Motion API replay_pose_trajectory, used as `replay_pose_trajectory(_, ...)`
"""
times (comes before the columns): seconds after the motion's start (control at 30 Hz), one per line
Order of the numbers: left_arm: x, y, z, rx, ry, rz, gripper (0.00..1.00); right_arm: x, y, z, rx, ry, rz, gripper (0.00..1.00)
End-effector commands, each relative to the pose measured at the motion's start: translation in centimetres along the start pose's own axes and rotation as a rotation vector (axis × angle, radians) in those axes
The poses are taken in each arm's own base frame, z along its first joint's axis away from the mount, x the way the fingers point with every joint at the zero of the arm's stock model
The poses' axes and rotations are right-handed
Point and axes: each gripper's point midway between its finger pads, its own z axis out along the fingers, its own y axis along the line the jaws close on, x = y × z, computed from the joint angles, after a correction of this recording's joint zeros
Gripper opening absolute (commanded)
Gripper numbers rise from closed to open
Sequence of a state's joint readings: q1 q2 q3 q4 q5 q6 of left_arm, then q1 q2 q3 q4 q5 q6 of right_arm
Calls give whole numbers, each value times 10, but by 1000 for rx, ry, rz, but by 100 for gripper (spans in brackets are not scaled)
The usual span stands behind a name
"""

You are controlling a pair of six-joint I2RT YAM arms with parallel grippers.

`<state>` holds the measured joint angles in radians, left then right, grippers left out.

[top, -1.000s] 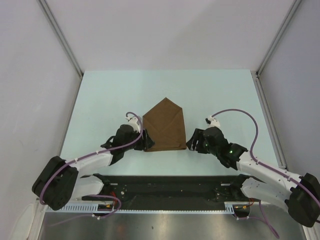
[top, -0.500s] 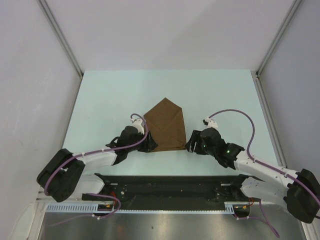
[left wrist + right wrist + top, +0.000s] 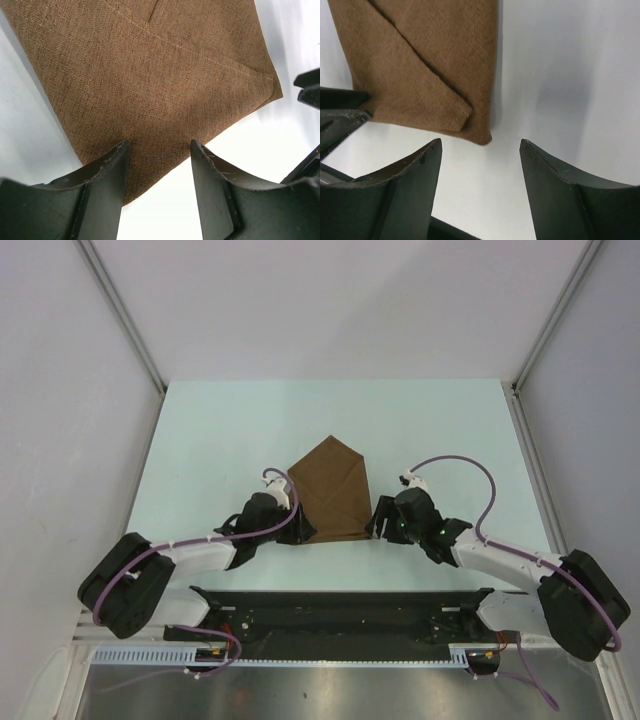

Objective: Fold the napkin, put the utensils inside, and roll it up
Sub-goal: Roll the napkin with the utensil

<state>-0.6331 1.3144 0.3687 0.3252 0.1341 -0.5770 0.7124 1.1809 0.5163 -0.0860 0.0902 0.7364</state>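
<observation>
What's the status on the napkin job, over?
Left gripper open over near-left corner of napkin. Right gripper open, empty, just off its near-right corner. Napkin folded flat, pointed far end. No utensils in view.

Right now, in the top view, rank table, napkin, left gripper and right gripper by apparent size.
Largest: table.
Then napkin.
Smallest: left gripper and right gripper, which look alike, so I won't rank them.
</observation>
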Motion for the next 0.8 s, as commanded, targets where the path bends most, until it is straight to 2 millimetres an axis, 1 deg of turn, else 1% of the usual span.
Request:
replay_pose_trajectory(0.0,5,-4,-1,22,7,1,57,-19,19,10,-109,-44,25,68)
replay_pose_trajectory(0.07,8,-4,-1,22,17,1,56,-15,25,13,-139,-15,25,67)
replay_pose_trajectory(0.13,9,-5,0,25,21,1,56,-15,25,16,-137,-6,25,66)
replay_pose_trajectory(0.33,9,-7,-1,34,22,15,56,3,19,29,-117,57,32,57)
replay_pose_trajectory(0.37,9,-7,-1,35,20,16,56,4,17,30,-109,53,30,56)
replay_pose_trajectory(0.4,9,-8,-1,37,22,21,56,7,14,33,-97,61,30,52)
replay_pose_trajectory(0.5,9,-8,-1,36,20,28,56,10,6,38,-64,62,33,48)
replay_pose_trajectory(0.63,10,-7,-2,30,24,34,55,11,7,42,-82,75,52,48)
replay_pose_trajectory(0.67,10,-7,-2,30,25,36,55,10,10,43,-91,75,53,48)
replay_pose_trajectory(0.77,9,-6,-1,22,25,39,55,10,9,46,-84,87,54,39)
